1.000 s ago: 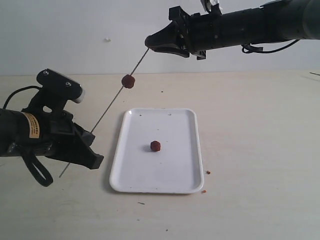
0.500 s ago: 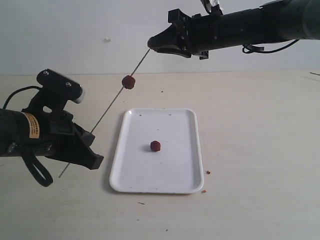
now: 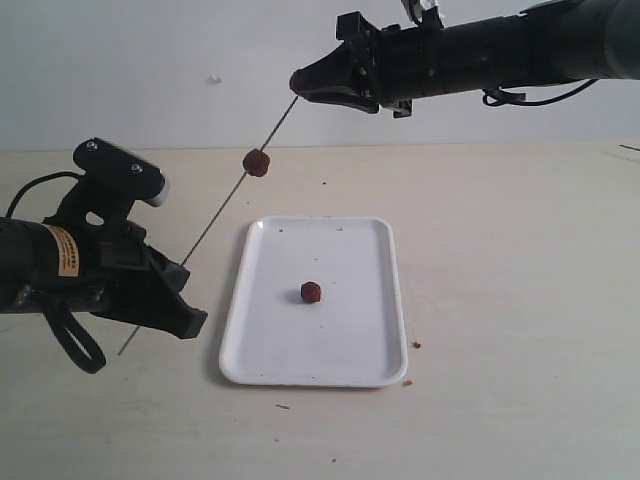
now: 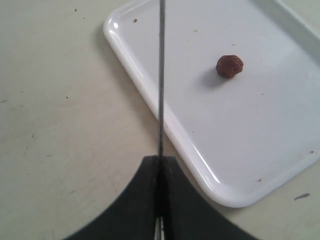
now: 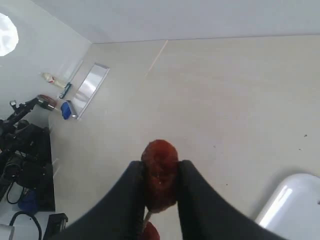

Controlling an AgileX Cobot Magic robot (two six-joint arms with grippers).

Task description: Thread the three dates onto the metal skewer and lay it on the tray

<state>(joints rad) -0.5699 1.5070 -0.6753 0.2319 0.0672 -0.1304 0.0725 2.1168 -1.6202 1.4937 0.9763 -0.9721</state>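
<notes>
Metal skewer [image 3: 207,228], clamped in the left hand [image 4: 160,162], is tipped with the second date [image 5: 160,172], pinched in the right hand [image 3: 300,85]; a straight threading push is required.

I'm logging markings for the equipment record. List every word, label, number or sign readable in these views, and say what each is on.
Yellow sticker on the left arm: dark print, too small to read.
Tray and skewer: no lettering visible.
No other text in any view.
</notes>
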